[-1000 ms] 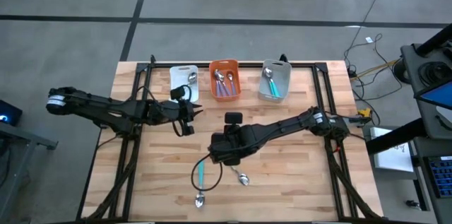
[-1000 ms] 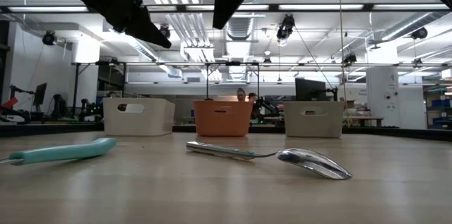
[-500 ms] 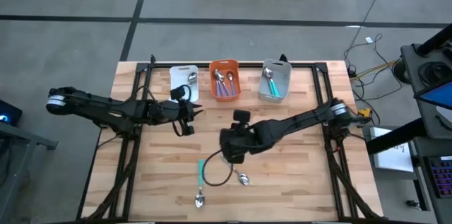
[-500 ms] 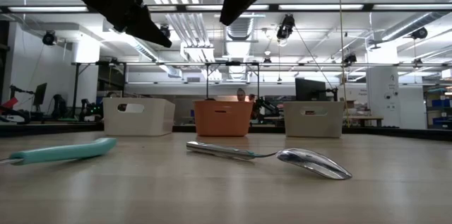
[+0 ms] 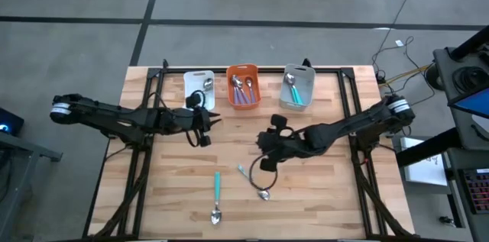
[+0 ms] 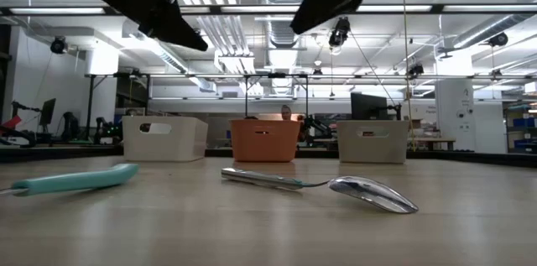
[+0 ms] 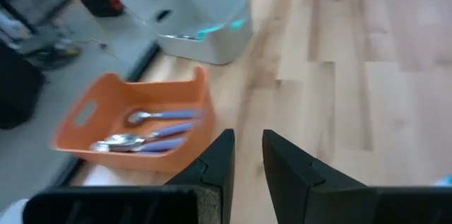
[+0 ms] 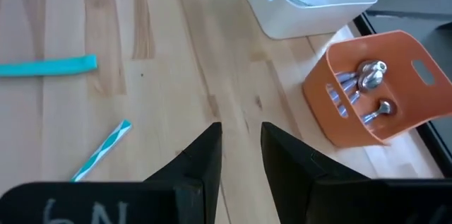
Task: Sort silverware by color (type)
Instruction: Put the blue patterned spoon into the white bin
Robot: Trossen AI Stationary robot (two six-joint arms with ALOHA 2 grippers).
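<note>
right gripper [image 5: 269,150]: fingers narrow, empty, above bench [image 5: 328,196], moving away from teal spoon [image 5: 217,186] | left gripper [image 5: 203,126]: fingers narrow, empty, waiting beside white bin [image 5: 189,82]

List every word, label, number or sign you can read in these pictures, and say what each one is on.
No text on the spoons, bins or table.
Pale marks on the right gripper's body, at the right wrist picture's bottom edge: cut off, not readable for sure.
Screens and signs in the room behind the table, low view: too small to read.
</note>
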